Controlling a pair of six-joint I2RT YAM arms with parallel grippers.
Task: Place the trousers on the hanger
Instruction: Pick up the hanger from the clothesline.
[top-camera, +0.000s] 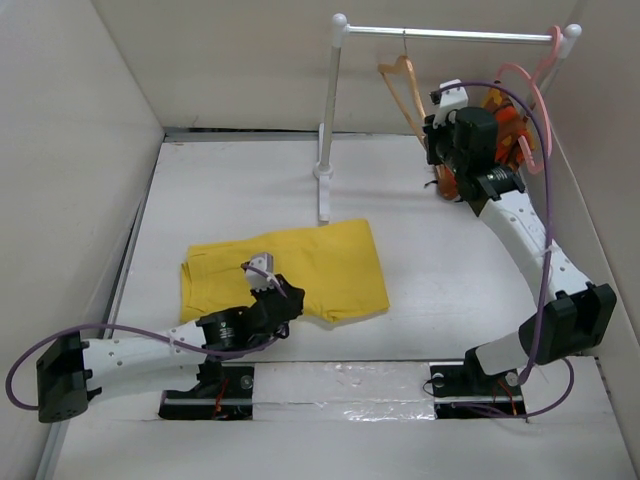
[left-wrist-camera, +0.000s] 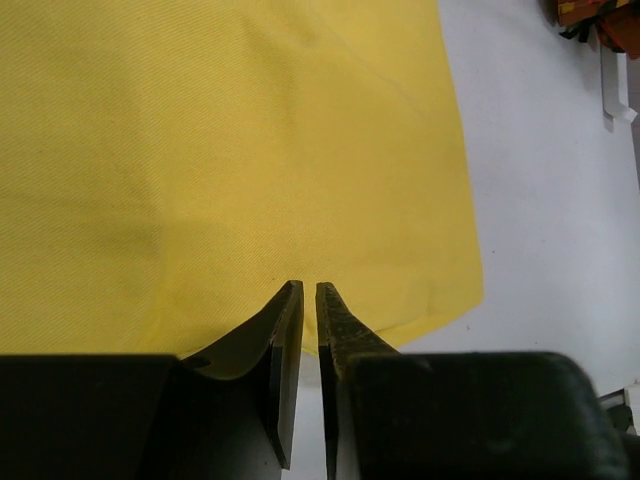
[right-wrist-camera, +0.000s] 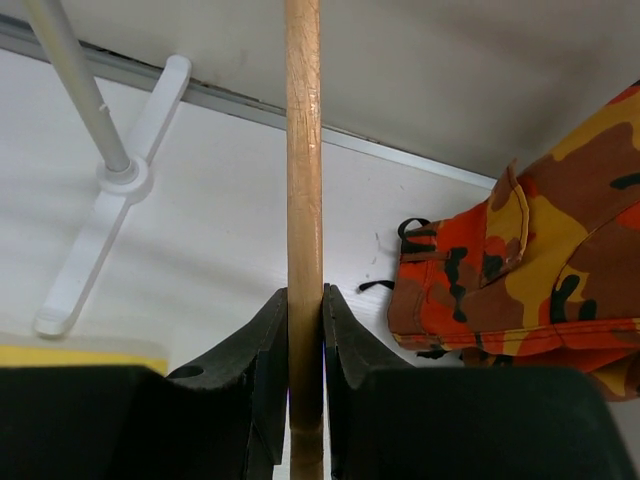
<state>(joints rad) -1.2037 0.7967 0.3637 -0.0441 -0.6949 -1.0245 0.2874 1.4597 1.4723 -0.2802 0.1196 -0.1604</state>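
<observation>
The yellow trousers (top-camera: 300, 262) lie folded flat on the table, left of centre, and fill the left wrist view (left-wrist-camera: 230, 150). My left gripper (top-camera: 283, 292) hovers over their near edge (left-wrist-camera: 309, 285), its jaws almost together with nothing between them. The tan wooden hanger (top-camera: 400, 85) hangs by its metal hook from the rail at the back right. My right gripper (top-camera: 434, 135) is shut on one of its wooden bars (right-wrist-camera: 304, 150), with the bar running up between the fingers (right-wrist-camera: 305, 292).
A white clothes rack stands at the back, with its rail (top-camera: 450, 33), post (top-camera: 330, 110) and foot (right-wrist-camera: 100, 240). A pink plastic hanger (top-camera: 538, 100) and an orange camouflage garment (right-wrist-camera: 540, 260) hang just right of my right gripper, near the right wall.
</observation>
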